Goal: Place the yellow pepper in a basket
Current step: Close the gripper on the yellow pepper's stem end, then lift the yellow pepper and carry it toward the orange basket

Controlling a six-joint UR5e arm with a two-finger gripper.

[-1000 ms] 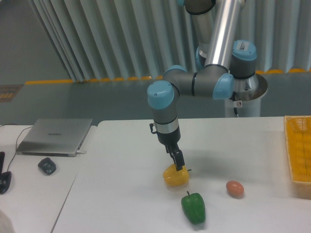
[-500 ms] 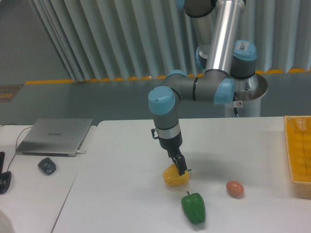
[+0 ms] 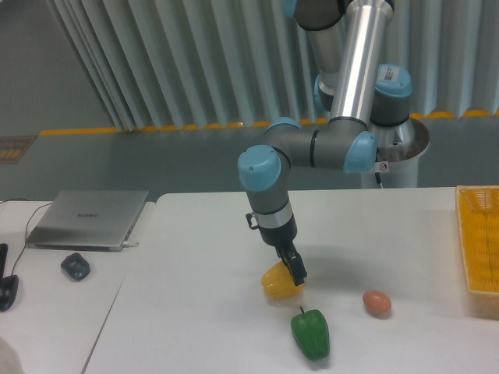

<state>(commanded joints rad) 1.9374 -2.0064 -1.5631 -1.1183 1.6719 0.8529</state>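
My hand [image 3: 295, 270] was still above the pepper [image 3: 281, 283], a little below the middle of the frame. The dark fingers [image 3: 294, 266] hung over the pepper's upper right side, open and not yet touching it. The pepper itself sat on the white desk [image 3: 195, 257], its glossy yellow body showing to the left of and below my fingers.

Just below the pepper, toward the bottom of the frame, lay a green pepper [image 3: 310, 333], close to it but apart. To the right of both, a small orange-brown egg [image 3: 376, 303] rested on the desk, also apart from them. The basket [image 3: 479, 238] stood at the far right edge of the frame, cut off by it, well apart from the pepper, with its yellow mesh and pale rim showing.

My arm came down from the top of the frame, bent at the blue-capped joints above the centre and dropped to the wrist over the pepper.

At the left of the frame, on a separate desk, sat a closed laptop [image 3: 87, 218] with a dark mouse [image 3: 76, 266] just below it.
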